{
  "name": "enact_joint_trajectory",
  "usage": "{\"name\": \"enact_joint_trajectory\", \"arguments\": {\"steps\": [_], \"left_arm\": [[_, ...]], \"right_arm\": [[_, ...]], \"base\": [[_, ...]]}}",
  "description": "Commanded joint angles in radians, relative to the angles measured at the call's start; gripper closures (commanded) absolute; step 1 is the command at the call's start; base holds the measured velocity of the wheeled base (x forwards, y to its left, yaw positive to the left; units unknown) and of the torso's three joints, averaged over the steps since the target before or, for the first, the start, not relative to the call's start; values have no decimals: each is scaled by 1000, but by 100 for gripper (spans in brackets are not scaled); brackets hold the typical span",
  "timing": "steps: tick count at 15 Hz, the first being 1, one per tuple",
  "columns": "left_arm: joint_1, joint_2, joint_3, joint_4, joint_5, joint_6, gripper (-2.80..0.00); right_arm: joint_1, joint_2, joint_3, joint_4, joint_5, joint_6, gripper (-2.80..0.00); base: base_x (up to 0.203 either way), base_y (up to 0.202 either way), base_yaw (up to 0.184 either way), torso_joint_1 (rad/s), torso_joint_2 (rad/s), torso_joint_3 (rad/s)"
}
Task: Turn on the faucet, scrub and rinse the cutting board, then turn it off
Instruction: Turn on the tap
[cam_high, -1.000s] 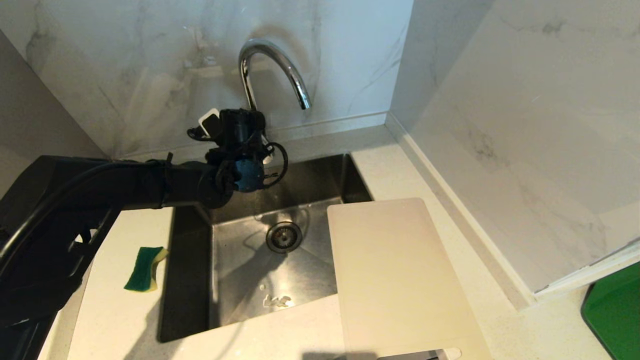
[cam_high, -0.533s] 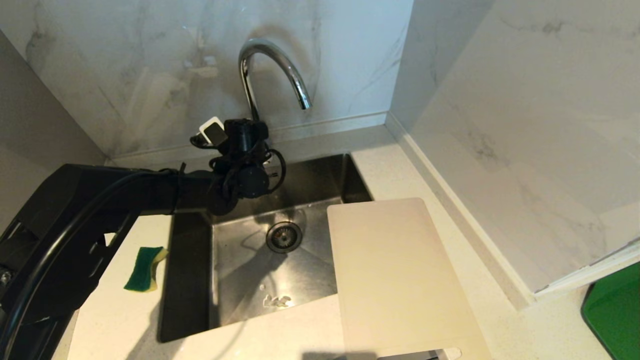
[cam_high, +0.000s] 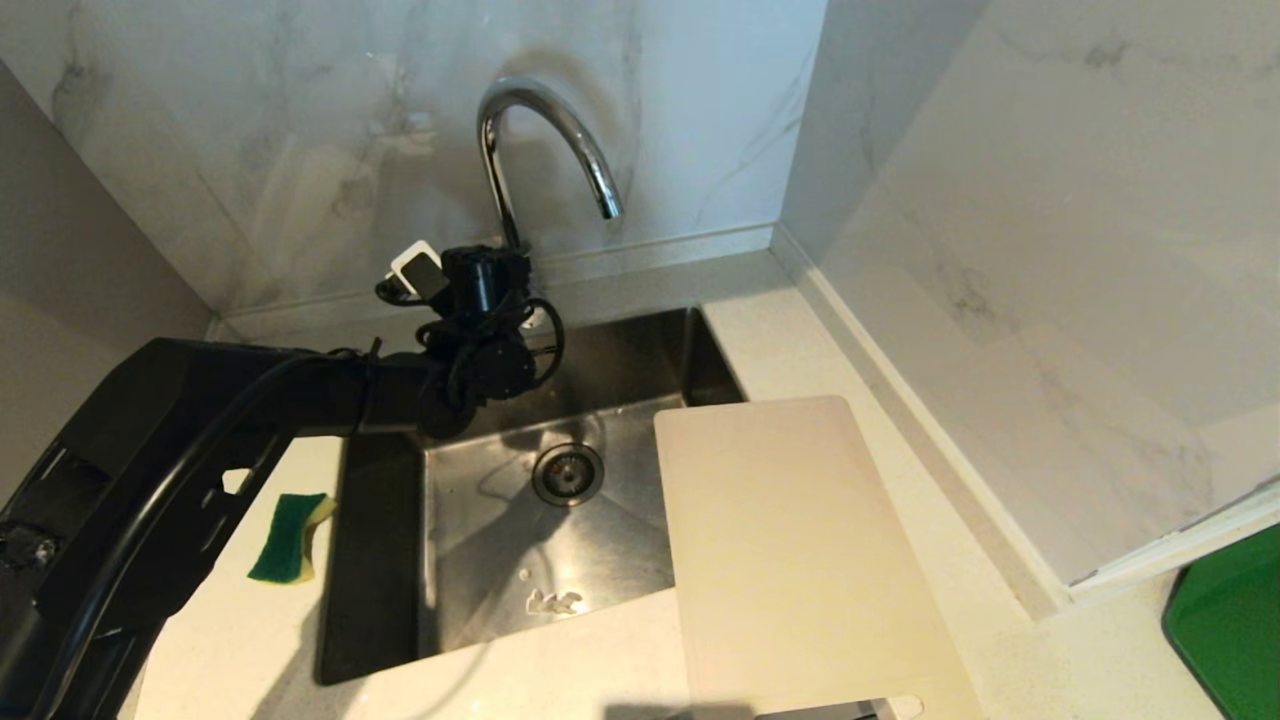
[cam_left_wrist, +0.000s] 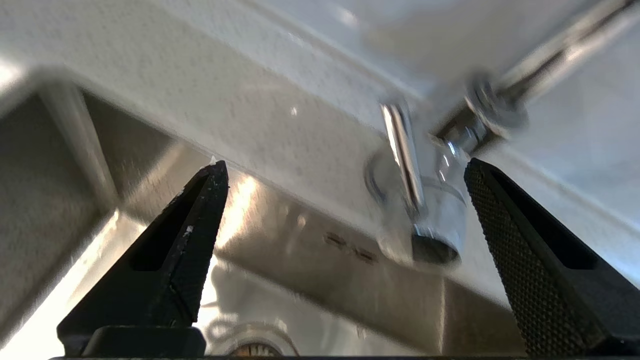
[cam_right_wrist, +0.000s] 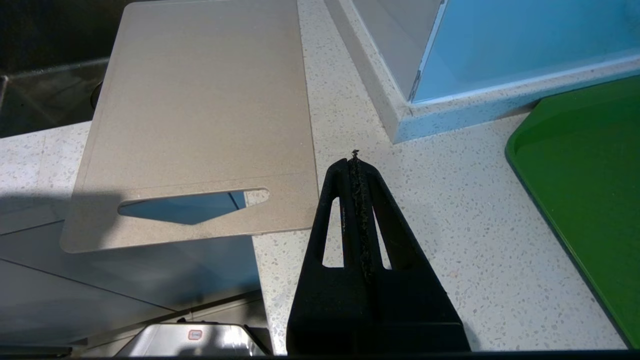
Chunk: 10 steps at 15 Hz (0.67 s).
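The left gripper (cam_left_wrist: 345, 167), jaws released, brackets the tall chrome gooseneck faucet (cam_high: 520, 150) base at the sink's back edge; judged next: nudge its lever. Right gripper (cam_right_wrist: 356, 165) clenched.

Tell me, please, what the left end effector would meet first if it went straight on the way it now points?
Probably the faucet: its chrome base and lever sit between the open left end effector fingers, though depth is unclear.

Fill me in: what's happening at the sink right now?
The left gripper is open at the base of the faucet, by its lever. No water is visible running. The cutting board lies beside the sink, untouched, partly over the basin; the sponge sits on the counter. The right gripper is shut, parked near the board.
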Motion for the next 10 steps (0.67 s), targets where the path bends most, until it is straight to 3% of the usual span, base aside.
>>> {"name": "enact_joint_trajectory", "arguments": {"steps": [1,10], "left_arm": [[4,16,0,-29,5,10,-280],[28,37,-8,-68,-8,13,-280]], "right_arm": [[0,-2,0,0,0,0,0],[0,-1,0,0,0,0,0]], "base": [[0,0,0,0,0,0],[0,0,0,0,0,0]]}}
